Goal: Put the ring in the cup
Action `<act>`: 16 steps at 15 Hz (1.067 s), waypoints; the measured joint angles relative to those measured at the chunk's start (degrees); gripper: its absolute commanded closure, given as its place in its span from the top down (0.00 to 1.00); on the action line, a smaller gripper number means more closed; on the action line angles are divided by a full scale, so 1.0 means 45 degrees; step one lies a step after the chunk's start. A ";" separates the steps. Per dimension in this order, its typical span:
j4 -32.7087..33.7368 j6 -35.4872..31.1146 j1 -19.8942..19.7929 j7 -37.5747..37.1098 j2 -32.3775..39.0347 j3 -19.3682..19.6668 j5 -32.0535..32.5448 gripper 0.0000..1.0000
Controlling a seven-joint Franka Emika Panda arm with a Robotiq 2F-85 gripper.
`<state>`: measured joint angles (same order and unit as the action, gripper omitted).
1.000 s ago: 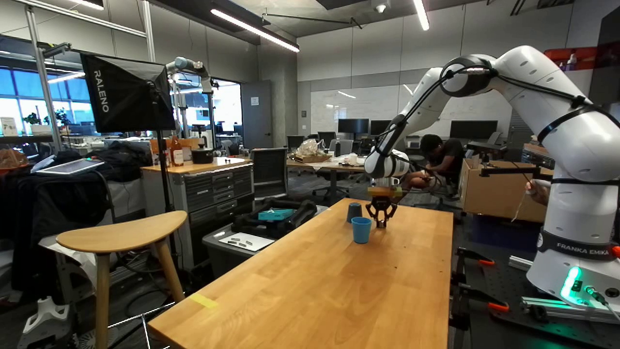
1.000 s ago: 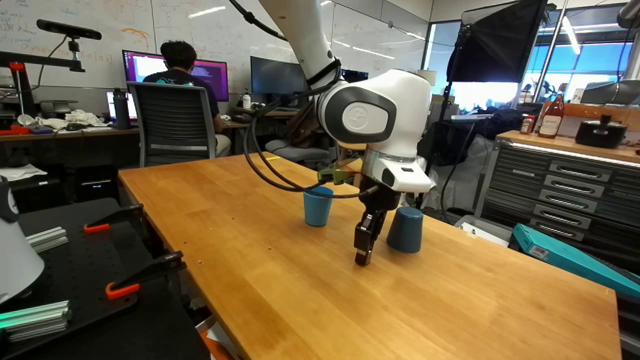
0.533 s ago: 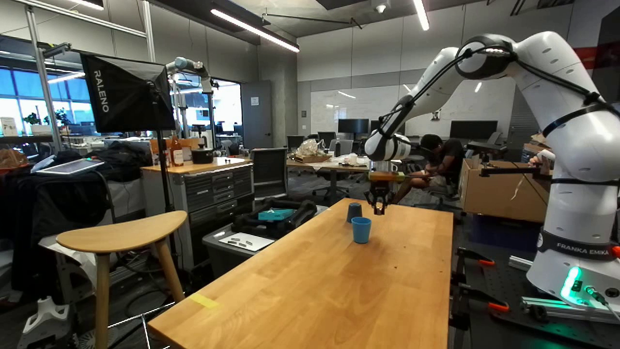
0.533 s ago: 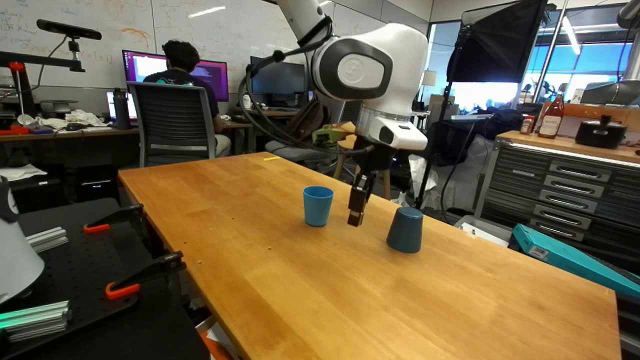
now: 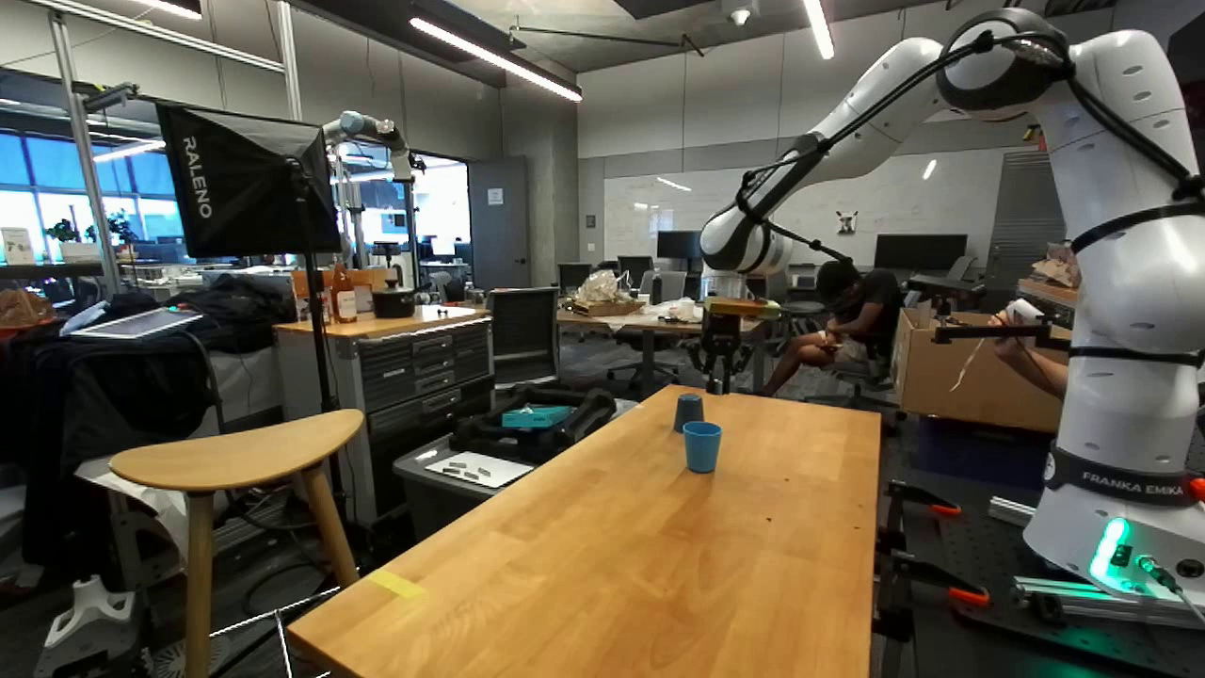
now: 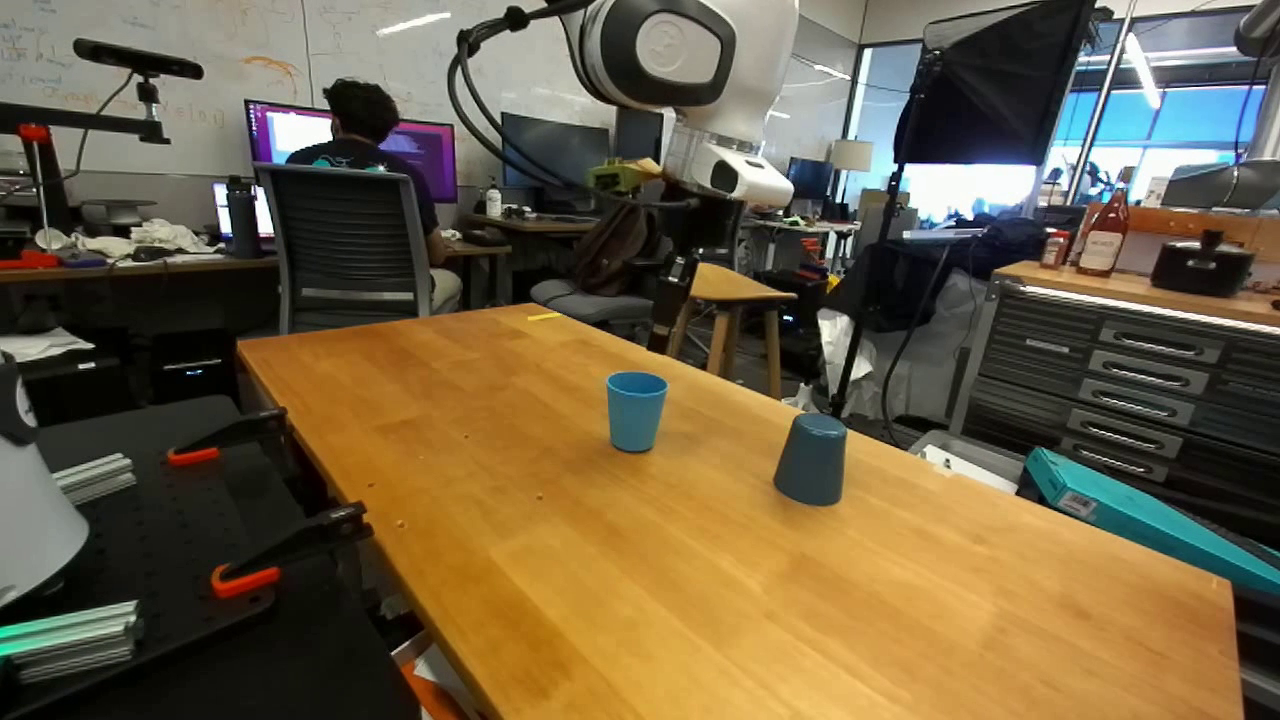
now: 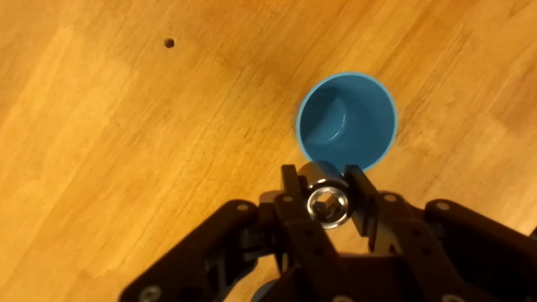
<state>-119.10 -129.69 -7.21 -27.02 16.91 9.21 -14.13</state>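
Observation:
The ring (image 7: pixel 324 178) is a shiny metal socket-like cylinder with a hole through it. It is pinched between the two fingers of my gripper (image 7: pixel 322 173) in the wrist view. The blue cup (image 7: pixel 369 121) stands upright with its mouth open, and its visible inside looks empty. The ring overlaps the cup's near rim in the wrist view. The cup also shows in both exterior views (image 5: pixel 701 450) (image 6: pixel 636 412). My gripper is raised above the table in both exterior views (image 5: pixel 718 386) (image 6: pixel 660 340), higher than the cup. The ring is too small to make out there.
A darker blue cup (image 6: pixel 811 462) stands upside down on the wooden table (image 6: pixel 560 600). Its edge shows below the gripper in the wrist view (image 7: pixel 263 290). Small dark specks or holes (image 7: pixel 169 42) mark the tabletop. Orange-tipped clamps (image 6: pixel 245 580) sit on the black board beside the table.
My gripper has risen from near the tabletop beside the darker cup. It has moved toward the blue cup's side, rising as it went. Both cups have stayed in place.

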 measured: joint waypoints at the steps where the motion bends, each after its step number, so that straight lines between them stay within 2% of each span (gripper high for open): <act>1: 0.0026 -0.0001 0.0078 0.0000 0.0000 -0.0127 -0.0024 0.08; 7: 0.0236 -0.0020 0.0360 0.0000 0.0467 -0.0605 -0.0187 0.08; 16: 0.2025 -0.0004 0.0237 -0.0001 0.2688 -0.0586 -0.0199 0.09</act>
<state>-109.99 -129.71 -6.14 -27.02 29.01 6.57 -15.03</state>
